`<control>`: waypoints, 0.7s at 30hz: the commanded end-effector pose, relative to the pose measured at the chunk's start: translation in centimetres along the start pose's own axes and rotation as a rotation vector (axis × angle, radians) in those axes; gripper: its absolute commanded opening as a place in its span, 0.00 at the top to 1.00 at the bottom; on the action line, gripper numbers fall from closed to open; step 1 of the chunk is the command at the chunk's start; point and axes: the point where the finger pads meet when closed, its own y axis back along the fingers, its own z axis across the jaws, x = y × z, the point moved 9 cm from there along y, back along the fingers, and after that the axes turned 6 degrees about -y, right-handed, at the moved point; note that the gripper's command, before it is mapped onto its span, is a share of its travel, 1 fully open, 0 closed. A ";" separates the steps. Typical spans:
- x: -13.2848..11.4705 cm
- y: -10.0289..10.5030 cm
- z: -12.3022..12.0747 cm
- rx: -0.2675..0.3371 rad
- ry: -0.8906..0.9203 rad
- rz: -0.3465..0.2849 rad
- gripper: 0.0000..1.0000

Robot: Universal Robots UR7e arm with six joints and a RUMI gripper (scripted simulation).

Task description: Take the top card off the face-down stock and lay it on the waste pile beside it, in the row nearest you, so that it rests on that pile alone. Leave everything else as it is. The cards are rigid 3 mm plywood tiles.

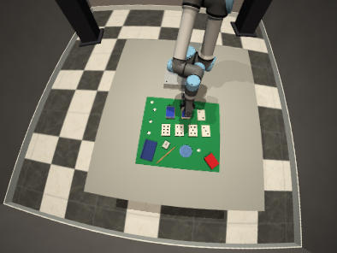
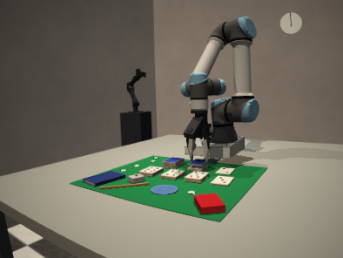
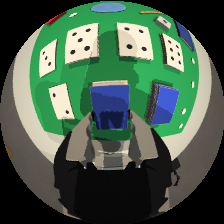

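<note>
The blue-backed top card [image 3: 110, 102] is pinched by its two side edges in the gripper [image 3: 111, 126]. The jaws stand at a moderate width because the rigid tile keeps them apart. It hangs flat and face down, just over or already touching the waste pile [image 2: 197, 167]; the pictures do not settle which. Holding it level and square to the pile looks deliberate, since a stiff plywood tile set down crooked would overhang or tip onto a neighbour.

The face-down stock [image 3: 165, 104] sits just beside the pile, apart from it, in the row of the green mat [image 1: 145, 158] nearest the worktop edge that carries the arm's base [image 2: 237, 144]. On the pile's other side a single face-up card [image 1: 201, 114] lies near, so the landing spot is narrow on both sides. That, I judge, is why the wrist points straight down.

One row further from that edge lie four face-up cards [image 1: 180, 130]. Toward the opposite edge of the worktop lie a blue book [image 1: 148, 150], a stick [image 1: 165, 155], a blue disc [image 1: 185, 151] and a red block [image 1: 211, 161], all well apart from the gripper. What is left seems to be settling the card and opening the jaws.
</note>
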 end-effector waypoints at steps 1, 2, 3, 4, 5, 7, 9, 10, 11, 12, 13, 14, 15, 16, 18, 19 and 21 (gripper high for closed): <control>0.0 -0.8 0.0 -0.001 0.000 0.002 0.62; 0.0 -0.9 0.0 -0.001 0.000 0.002 0.62; 0.0 -0.9 0.0 -0.001 0.000 0.002 0.62; 0.0 -1.0 0.0 -0.001 0.000 0.002 0.62; 0.0 -1.0 0.0 -0.001 0.000 0.002 0.62; 0.0 -1.0 0.0 -0.001 0.000 0.002 0.62; 0.1 -1.0 0.1 -0.001 0.000 0.003 0.62; 0.1 -1.0 0.1 -0.001 0.000 0.004 0.62; 0.1 -1.0 0.1 -0.001 0.000 0.004 0.62; 0.2 -1.0 0.1 -0.001 0.000 0.004 0.62; 0.2 -1.0 0.1 -0.001 0.000 0.004 0.62; 0.2 -1.0 0.1 -0.001 0.000 0.004 0.62; 0.2 -1.0 0.1 -0.001 0.000 0.004 0.62; 0.2 -1.0 0.1 -0.001 0.000 0.005 0.62; 0.2 -1.0 0.1 -0.002 0.000 0.005 0.62; 0.2 -1.0 0.1 -0.002 0.000 0.005 0.62; 0.2 -1.0 0.1 -0.002 0.000 0.005 0.62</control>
